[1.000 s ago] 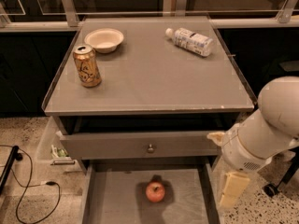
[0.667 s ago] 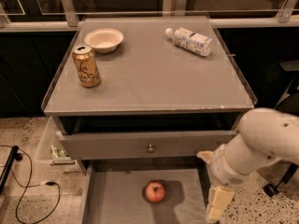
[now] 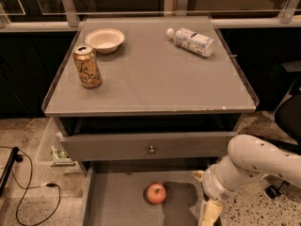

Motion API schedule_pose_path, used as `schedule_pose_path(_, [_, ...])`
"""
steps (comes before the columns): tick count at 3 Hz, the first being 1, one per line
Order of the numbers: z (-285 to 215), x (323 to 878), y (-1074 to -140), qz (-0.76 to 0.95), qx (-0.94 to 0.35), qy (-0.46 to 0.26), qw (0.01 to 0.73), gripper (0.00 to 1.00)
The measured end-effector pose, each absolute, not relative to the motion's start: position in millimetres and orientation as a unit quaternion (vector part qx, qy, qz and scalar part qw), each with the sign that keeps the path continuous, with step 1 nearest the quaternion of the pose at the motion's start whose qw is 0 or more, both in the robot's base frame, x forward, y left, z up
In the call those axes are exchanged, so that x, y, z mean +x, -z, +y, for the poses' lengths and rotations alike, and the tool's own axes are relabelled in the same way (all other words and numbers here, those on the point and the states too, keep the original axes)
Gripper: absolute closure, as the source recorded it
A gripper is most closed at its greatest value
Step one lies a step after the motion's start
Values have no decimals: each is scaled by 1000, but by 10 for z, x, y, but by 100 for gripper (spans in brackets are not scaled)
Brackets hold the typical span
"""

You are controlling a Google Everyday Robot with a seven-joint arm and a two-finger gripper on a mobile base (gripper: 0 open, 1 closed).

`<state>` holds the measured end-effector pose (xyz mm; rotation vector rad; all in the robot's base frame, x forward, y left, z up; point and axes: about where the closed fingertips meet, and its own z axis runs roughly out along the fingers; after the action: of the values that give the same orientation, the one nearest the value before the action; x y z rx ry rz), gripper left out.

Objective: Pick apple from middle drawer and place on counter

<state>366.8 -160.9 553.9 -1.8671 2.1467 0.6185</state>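
The red-orange apple (image 3: 156, 193) lies on the floor of the open middle drawer (image 3: 115, 201), near the bottom of the camera view. My gripper (image 3: 210, 213) hangs from the white arm at the lower right, over the drawer's right side, about a hand's width right of the apple and apart from it. It holds nothing that I can see. The grey counter (image 3: 155, 76) sits above, behind the drawer.
On the counter stand a gold drinks can (image 3: 87, 66) at the left, a white bowl (image 3: 104, 39) behind it and a plastic bottle (image 3: 190, 40) lying at the back right. The upper drawer front with a knob (image 3: 151, 149) juts out slightly. Black cable (image 3: 28, 187) on the floor at left.
The arm has swung down and to the left, bringing the gripper lower and closer to the apple. The apple and the counter items have not moved.
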Motion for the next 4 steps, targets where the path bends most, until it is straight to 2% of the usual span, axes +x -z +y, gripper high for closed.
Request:
schedule_pose_path(2, [-1584,3638,-5360,734,-628,-225,127,0])
schedule_pose_path(4, [-1235,3977,-4606,723,-596,-265,228,0])
